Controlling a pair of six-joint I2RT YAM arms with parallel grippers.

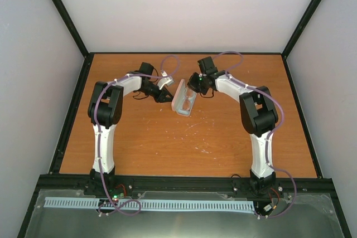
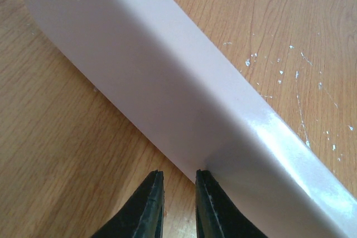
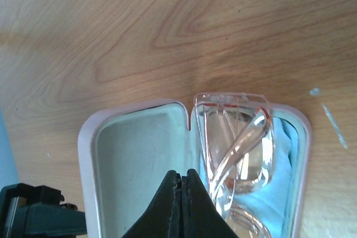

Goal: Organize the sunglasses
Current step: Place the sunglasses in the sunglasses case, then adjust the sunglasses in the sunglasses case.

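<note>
A pale pink sunglasses case (image 1: 179,97) lies open at the table's middle back. Clear sunglasses (image 3: 237,143) with folded arms lie in its base on a light blue cloth (image 3: 281,193). The lid's mint lining (image 3: 134,154) is bare. My right gripper (image 3: 181,174) is shut and empty, its tips over the hinge line just left of the glasses; it also shows in the top view (image 1: 198,88). My left gripper (image 2: 178,174) stands slightly open outside the lid (image 2: 167,71), its right fingertip (image 2: 202,178) against the lid's edge, nothing between the jaws. It also shows in the top view (image 1: 169,97).
The wooden table (image 1: 167,143) has white specks near its middle (image 1: 203,149). Black frame rails (image 1: 67,115) run along its edges, with grey walls behind. Part of the left arm (image 3: 33,213) shows beside the case's lid.
</note>
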